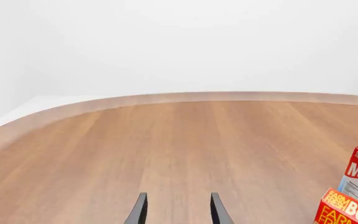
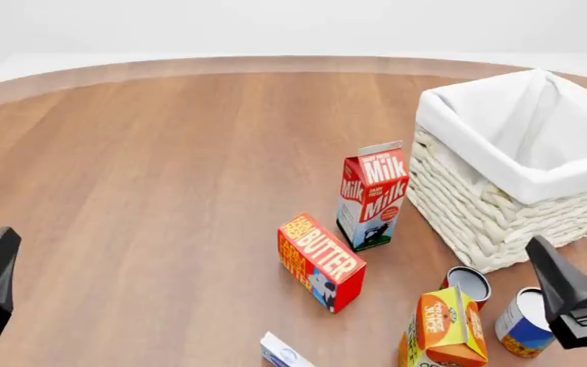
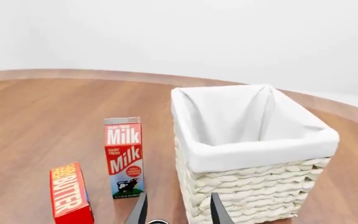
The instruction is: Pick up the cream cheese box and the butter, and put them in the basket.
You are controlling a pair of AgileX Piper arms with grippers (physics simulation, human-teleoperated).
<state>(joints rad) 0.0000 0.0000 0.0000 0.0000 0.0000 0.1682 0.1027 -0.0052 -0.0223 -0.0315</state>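
The butter lies on its side mid-table, red and orange; it also shows at the edge of the left wrist view and in the right wrist view. At the near edge, only a corner of the cream cheese box shows, white and pale blue. The basket stands at the right, its white lining bare inside. My left gripper is open over bare wood at the far left. My right gripper is open too, near the basket's front corner. Neither holds anything.
A red milk carton stands upright between the butter and the basket. An orange juice carton and two cans sit in front of the basket, close to my right gripper. The table's curved far edge runs across the back.
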